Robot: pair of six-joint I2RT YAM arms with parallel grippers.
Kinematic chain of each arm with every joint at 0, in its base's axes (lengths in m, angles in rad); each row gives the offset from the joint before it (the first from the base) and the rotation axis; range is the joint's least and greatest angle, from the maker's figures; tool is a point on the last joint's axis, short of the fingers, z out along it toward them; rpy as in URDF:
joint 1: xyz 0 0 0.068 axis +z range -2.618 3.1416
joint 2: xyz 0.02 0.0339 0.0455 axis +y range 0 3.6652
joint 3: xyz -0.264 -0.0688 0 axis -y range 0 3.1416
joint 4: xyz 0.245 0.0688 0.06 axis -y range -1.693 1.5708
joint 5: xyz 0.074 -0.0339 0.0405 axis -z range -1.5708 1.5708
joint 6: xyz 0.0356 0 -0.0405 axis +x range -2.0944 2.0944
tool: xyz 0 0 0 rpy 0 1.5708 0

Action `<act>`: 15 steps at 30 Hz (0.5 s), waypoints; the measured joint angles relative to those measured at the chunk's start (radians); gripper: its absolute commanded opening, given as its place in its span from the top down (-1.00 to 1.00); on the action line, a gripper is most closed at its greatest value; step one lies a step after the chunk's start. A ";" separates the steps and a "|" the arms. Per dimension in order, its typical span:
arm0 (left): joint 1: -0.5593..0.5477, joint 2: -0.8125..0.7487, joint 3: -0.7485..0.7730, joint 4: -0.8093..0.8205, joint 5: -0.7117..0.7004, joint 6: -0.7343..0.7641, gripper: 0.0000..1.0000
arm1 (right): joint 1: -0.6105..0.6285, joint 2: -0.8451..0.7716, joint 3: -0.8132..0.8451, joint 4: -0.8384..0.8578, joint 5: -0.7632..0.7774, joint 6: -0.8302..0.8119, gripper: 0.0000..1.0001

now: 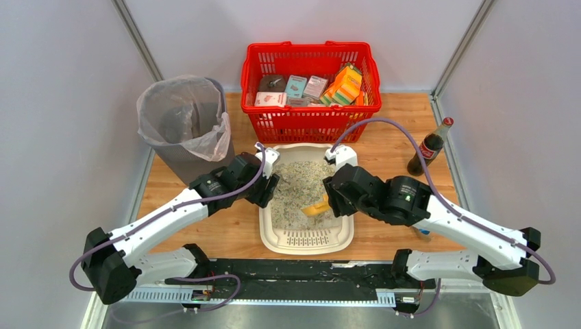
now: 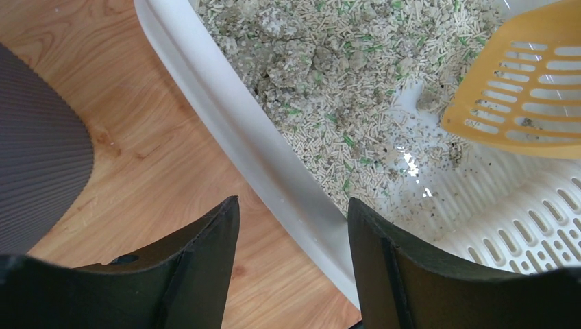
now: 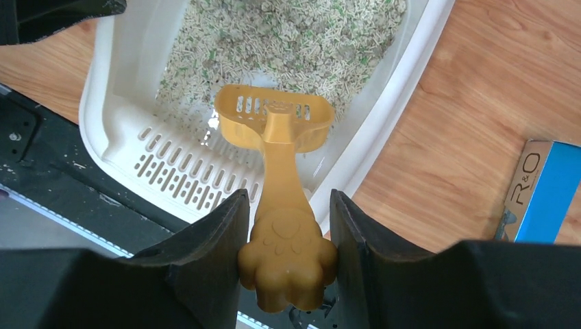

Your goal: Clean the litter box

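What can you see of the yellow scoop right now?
The yellow scoop is orange-yellow plastic: a slotted bowl, a narrow neck and a paw-shaped handle end. The right gripper is shut on the handle. Its bowl tilts down inside the litter box, at the bare patch between granules and grate; it looks nearly empty.

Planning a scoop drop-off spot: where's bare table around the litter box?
Bare wood: left of the litter box, between the grey bin and the table's near edge, under the left arm; and right of it, between the red basket and the cola bottle. Crowded: basket sits close behind the box; a blue carton lies right-front.
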 measured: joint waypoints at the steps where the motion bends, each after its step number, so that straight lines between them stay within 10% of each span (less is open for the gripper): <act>1: 0.000 0.007 0.000 0.004 0.002 -0.001 -0.31 | 0.009 0.008 -0.002 -0.008 0.013 0.013 1.00; 15: 0.000 0.046 0.000 0.040 0.011 -0.002 -0.18 | 0.081 0.245 -0.056 0.045 0.079 0.136 0.99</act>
